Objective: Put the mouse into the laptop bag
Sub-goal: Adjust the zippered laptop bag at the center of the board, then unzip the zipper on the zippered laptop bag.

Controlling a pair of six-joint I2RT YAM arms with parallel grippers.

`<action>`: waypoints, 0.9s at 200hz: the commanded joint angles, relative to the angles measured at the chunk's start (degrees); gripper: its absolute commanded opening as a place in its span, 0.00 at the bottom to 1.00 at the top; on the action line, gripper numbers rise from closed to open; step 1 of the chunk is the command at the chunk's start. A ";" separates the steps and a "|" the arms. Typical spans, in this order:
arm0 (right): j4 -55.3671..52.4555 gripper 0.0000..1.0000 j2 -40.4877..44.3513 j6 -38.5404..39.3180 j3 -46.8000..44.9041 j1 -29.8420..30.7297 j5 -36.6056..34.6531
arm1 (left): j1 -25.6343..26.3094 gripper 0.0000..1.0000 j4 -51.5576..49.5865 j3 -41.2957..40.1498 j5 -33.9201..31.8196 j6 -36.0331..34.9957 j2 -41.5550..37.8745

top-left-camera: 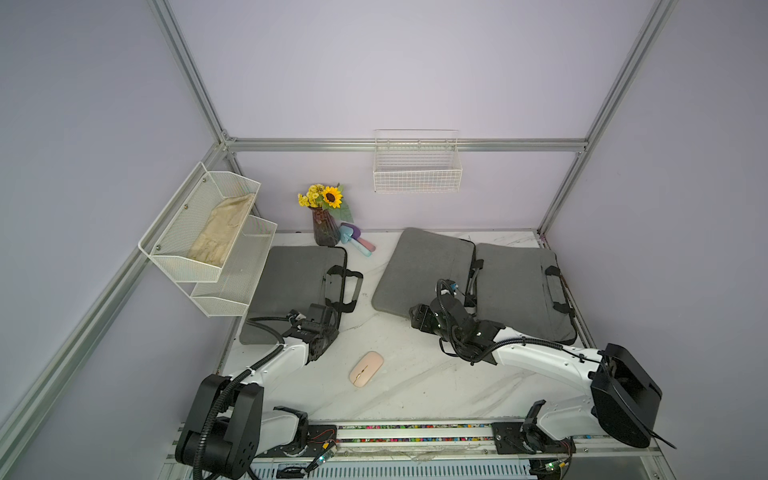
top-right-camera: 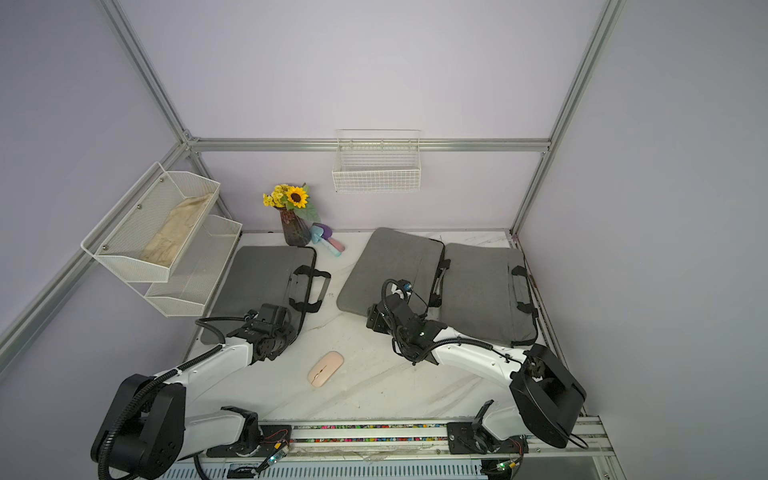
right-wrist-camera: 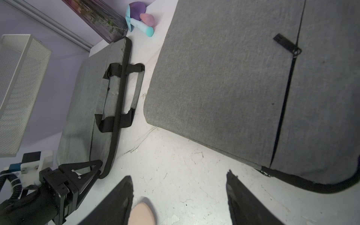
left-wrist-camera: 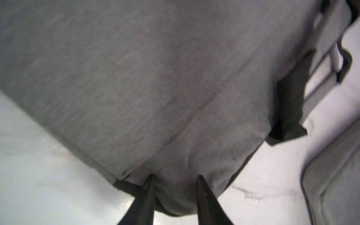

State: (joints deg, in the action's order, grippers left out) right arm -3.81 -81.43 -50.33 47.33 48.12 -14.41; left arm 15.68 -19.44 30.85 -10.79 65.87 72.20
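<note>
- Left gripper (left-wrist-camera: 175, 178), jaws half-closed, is at the corner of a grey fabric laptop bag (top-left-camera: 291, 282), seemingly to open it.
- Right gripper (right-wrist-camera: 179, 175), wide open and empty, must next grasp the pink oval mouse (top-left-camera: 366, 368).

Pale pink mouse (top-left-camera: 365, 369) lies flat, near the corner of the flat grey laptop bag (top-left-camera: 291, 278)

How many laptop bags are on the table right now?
3. The left bag lies beside the mesh shelves, the middle bag sits tilted beyond the mouse, and the right bag lies farthest right. None seems hidden.
</note>
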 commanded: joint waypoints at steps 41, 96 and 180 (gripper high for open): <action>4.52 0.78 -6.03 0.83 2.41 4.12 0.21 | 4.00 0.90 -6.40 2.04 1.52 2.93 -3.65; 9.55 0.82 -13.76 3.83 8.88 12.77 -0.80 | -1.49 1.00 -18.52 2.18 -7.39 -2.98 -18.42; 6.21 0.83 -43.67 2.11 35.43 15.86 2.79 | -17.25 1.00 -18.20 -2.38 -2.19 -17.79 -25.82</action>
State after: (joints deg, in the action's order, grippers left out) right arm 4.27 -119.66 -47.68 76.77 64.07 -12.58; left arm -0.27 -37.89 29.98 -14.85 53.19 47.03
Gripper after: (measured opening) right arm 0.827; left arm 0.996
